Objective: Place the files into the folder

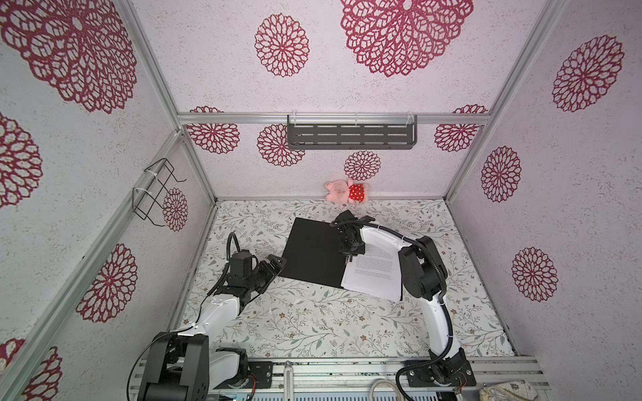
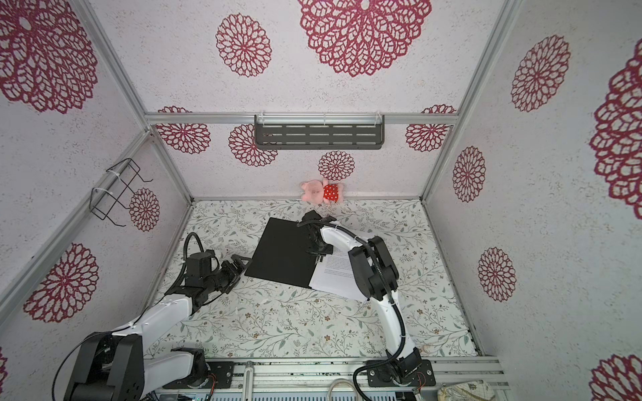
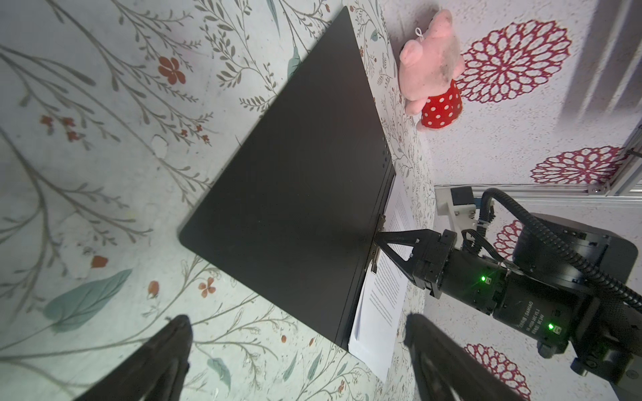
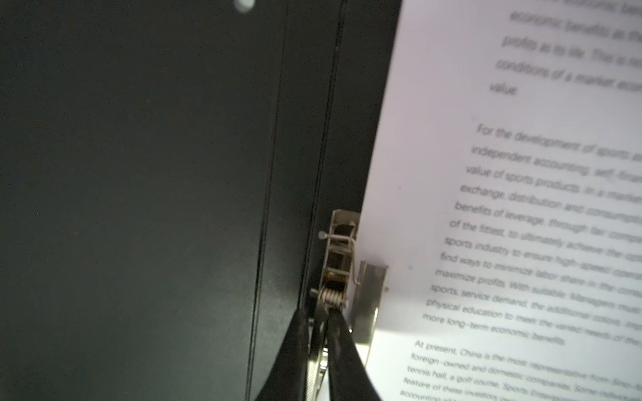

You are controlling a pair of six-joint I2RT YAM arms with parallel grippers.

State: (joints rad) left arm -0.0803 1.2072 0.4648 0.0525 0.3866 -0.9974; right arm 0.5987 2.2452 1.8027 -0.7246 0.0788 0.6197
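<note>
1. Thin A4 folder (image 1: 314,253) (image 2: 283,251) (image 3: 295,194) (image 4: 139,173): lies spread open at mid-table, matte black inside upward, and skewed to the table edges.
2. Loose white printed paper sheets (image 1: 373,274) (image 2: 335,274) (image 3: 385,298) (image 4: 503,208): stacked on the folder's right leaf and slightly fanned at the near edge. The dense black text faces up.
3. Silver metal spring clip (image 3: 377,243) (image 4: 338,264): sits at the folder's spine. Its flat plate overlaps the sheets' spine-side edge.
4. Right tool (image 1: 348,258) (image 2: 321,257) (image 3: 377,239) (image 4: 318,323): pointed down at the spine, fingers pinched together on the silver metal spring clip's lever.
5. Left tool (image 1: 278,260) (image 2: 239,260) (image 3: 297,318): jaws spread wide and holding nothing, just beside the folder's left edge.
6. Table (image 1: 312,323) (image 2: 278,330): covered in a pale leaf-and-flower print.
7. Pink plush pig in a red polka-dot dress (image 1: 345,191) (image 2: 321,191) (image 3: 432,66): at the table's far edge against the back wall, apart from the folder.
</note>
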